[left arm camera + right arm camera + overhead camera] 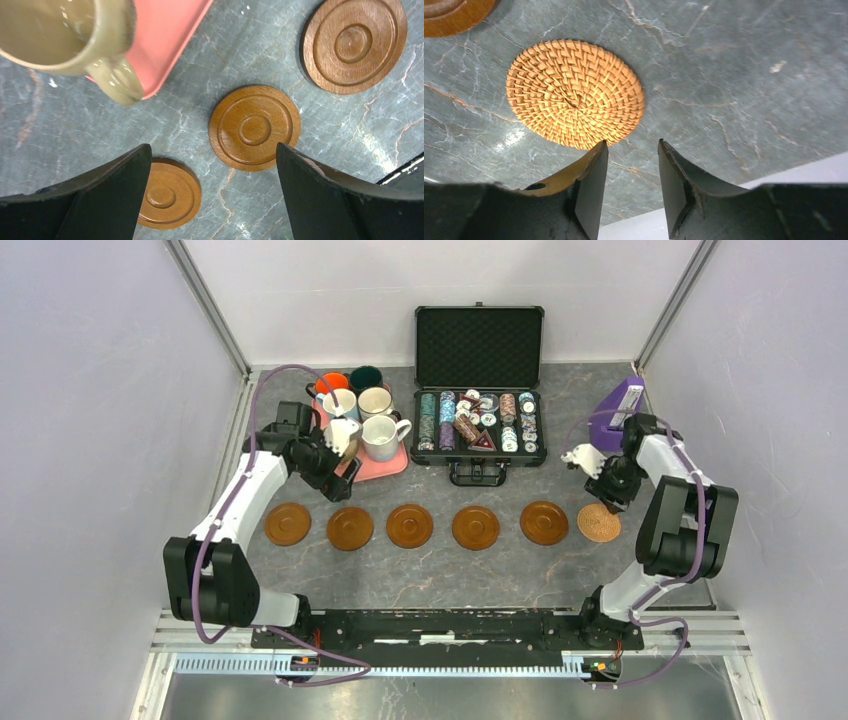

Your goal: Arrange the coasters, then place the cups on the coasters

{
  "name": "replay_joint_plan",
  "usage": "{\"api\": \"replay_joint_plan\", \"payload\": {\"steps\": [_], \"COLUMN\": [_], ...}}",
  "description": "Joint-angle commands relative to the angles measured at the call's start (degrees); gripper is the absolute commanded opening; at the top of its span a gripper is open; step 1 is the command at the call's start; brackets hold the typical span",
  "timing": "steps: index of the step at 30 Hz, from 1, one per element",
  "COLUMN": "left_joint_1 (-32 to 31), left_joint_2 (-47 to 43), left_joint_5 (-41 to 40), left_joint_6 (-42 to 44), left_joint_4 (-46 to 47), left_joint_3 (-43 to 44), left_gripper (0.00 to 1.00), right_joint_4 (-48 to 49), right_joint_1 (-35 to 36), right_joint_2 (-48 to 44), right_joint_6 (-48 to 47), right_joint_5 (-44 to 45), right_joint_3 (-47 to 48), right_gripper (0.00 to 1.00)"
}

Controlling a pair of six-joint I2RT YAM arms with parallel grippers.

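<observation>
Six coasters lie in a row across the table: five brown wooden ones, from the leftmost [287,524] to the fifth [544,522], and a woven coaster [599,523] at the right end. Several cups [376,401] stand on a pink tray [385,467] at the back left. My left gripper [340,475] hovers open by the tray's near edge. In its wrist view the left gripper [212,147] is empty, with a tan cup [60,35] at the upper left and wooden coasters [254,127] below. My right gripper [632,142] is open and empty, just beside the woven coaster [574,94].
An open black case [478,430] of poker chips stands behind the row's middle. A purple object [622,400] sits at the back right near the right arm. Walls enclose the table on both sides and at the back.
</observation>
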Motion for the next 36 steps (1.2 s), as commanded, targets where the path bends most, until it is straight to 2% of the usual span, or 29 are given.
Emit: {"api": "replay_joint_plan", "payload": {"steps": [1, 6, 11, 14, 16, 18, 19, 21, 23, 24, 27, 32, 36], "left_joint_1": [-0.10, 0.00, 0.00, 0.09, 0.96, 2.89, 4.41, 6.37, 6.20, 6.15, 6.15, 4.43, 3.94], "left_joint_2": [-1.11, -0.01, 4.88, 9.18, 13.32, 16.82, 16.54, 14.23, 12.85, 12.80, 13.84, 16.39, 18.46], "left_joint_5": [-1.61, -0.62, -5.68, -11.54, -13.33, -8.67, -7.26, -5.75, -8.18, -11.26, -11.55, -10.20, -13.38], "left_joint_6": [-3.13, -6.28, -14.52, -18.31, -19.21, -17.69, -18.23, -19.19, -17.07, -15.13, -13.58, -14.00, -17.41], "left_joint_4": [-0.05, -1.30, -1.37, -2.11, -7.76, -14.50, -13.78, -8.89, -4.50, 0.33, 6.49, 16.03, 20.75], "left_joint_3": [6.61, 13.18, 21.54, 25.10, 29.13, 32.71, 31.55, 26.70, 21.90, 17.54, 12.03, 7.03, 6.85], "left_gripper": [1.00, 1.00, 1.00, 1.00, 1.00, 1.00, 1.00, 1.00, 1.00, 1.00, 1.00, 0.89, 0.81], "right_joint_4": [-4.94, -7.96, -6.85, -2.66, 0.75, 4.59, 7.19, 11.57, 15.52, 19.59, 25.30, 27.38, 24.63], "right_joint_1": [-0.12, 0.85, 3.38, 5.77, 6.76, 7.08, 7.10, 7.10, 7.10, 7.10, 7.10, 7.10, 7.10], "right_joint_2": [-4.11, -4.47, -4.55, -4.62, -4.86, -5.46, -6.18, -7.60, -9.20, -10.46, -11.19, -11.20, -10.06], "right_joint_6": [0.78, 5.36, 10.31, 12.61, 14.99, 17.44, 19.32, 22.23, 24.84, 29.08, 38.85, 45.31, 44.28], "right_joint_5": [-4.15, -8.82, -13.62, -15.88, -18.41, -21.01, -21.70, -22.74, -22.74, -21.17, -16.67, -8.63, -9.54], "right_joint_3": [5.77, 14.04, 19.55, 20.34, 20.40, 19.67, 18.77, 16.95, 15.06, 14.03, 14.45, 16.35, 17.94], "right_gripper": [0.56, 0.82, 0.98, 0.98, 0.98, 0.98, 0.98, 0.98, 0.98, 0.98, 0.98, 0.98, 0.98]}}
